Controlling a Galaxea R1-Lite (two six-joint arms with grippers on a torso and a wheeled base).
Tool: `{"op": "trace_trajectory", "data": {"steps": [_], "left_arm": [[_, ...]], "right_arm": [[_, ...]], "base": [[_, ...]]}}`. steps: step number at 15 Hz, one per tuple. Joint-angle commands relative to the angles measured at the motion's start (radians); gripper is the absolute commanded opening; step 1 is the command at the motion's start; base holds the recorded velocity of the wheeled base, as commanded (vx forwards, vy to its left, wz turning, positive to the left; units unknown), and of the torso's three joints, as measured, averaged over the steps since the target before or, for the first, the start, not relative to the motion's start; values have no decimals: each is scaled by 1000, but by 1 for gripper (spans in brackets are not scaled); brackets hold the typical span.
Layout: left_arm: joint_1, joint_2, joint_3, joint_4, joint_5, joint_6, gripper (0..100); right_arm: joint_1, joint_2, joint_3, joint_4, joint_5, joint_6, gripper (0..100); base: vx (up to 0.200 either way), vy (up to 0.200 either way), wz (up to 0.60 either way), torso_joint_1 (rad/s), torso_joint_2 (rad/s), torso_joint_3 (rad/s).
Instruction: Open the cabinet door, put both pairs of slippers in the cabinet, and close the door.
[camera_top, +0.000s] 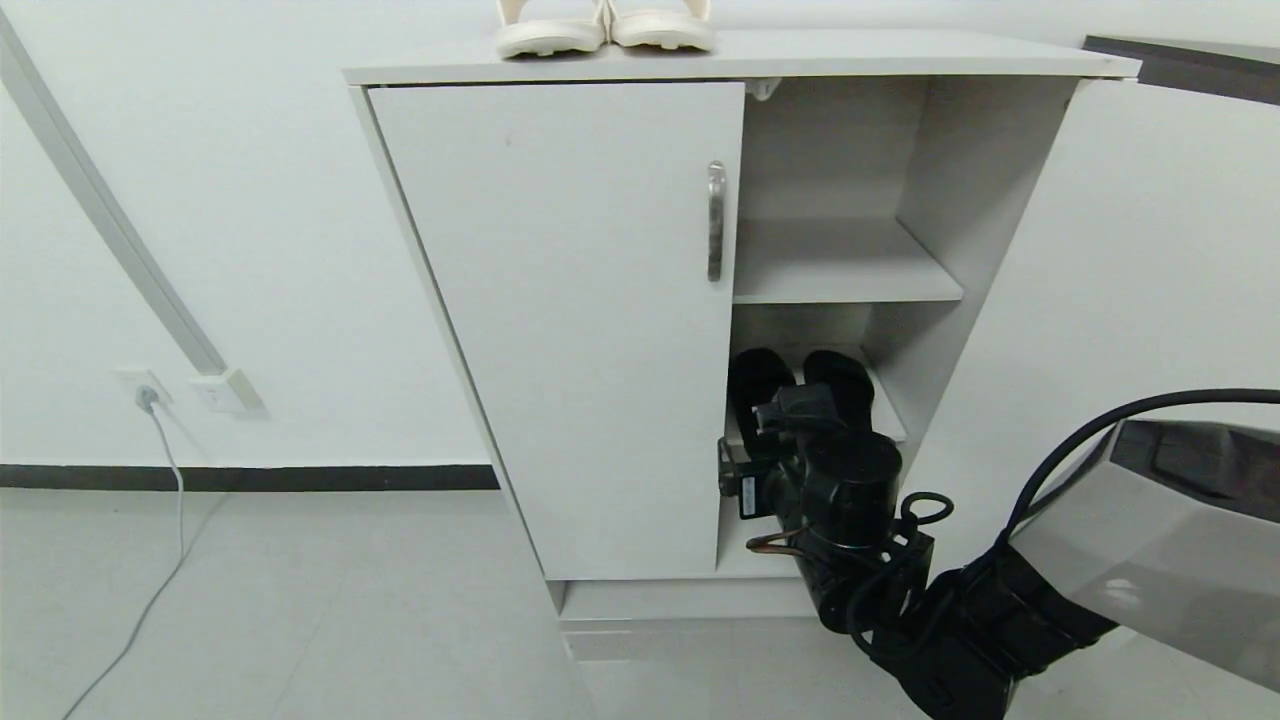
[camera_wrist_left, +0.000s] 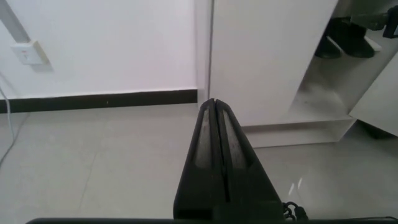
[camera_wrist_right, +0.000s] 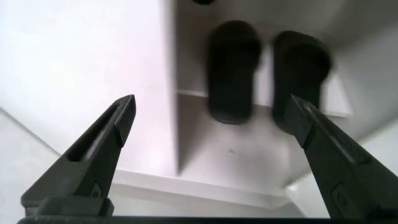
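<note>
- Two black slippers (camera_top: 757, 380) lie side by side on the lower shelf of the cabinet (camera_top: 800, 66), beside the open right door (camera_top: 1130, 260).
- Two cream slippers (camera_top: 550, 38) sit on the cabinet's top, above the closed left door (camera_top: 560, 330).
- The right claw (camera_wrist_right: 211, 102) is spread wide just in front of the black slippers, gripping nothing.
- The left claw (camera_wrist_left: 214, 109) is pressed together and empty, above the tiled floor (camera_wrist_left: 93, 162) near the cabinet.

From my console I see black slippers (camera_top: 848, 378), cream slippers (camera_top: 550, 38), a white cabinet (camera_top: 560, 330) with a silver handle (camera_top: 716, 220), grey floor tiles (camera_top: 300, 600) and black skirting (camera_top: 250, 477).
</note>
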Motion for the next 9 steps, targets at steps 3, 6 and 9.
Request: {"op": "trace_trajectory", "data": {"steps": [3, 6, 9], "left_arm": [[0, 0, 0, -1, 0, 0, 0], [0, 0, 0, -1, 0, 0, 0], [0, 0, 0, -1, 0, 0, 0]], "right_arm": [[-23, 4, 23, -52, 28, -51, 100], [-27, 4, 34, -62, 31, -80, 100], [-27, 6, 37, -84, 37, -85, 100]], "base": [[0, 200, 0, 5, 2, 2], [0, 200, 0, 1, 1, 2], [0, 0, 0, 0, 0, 0]]}}
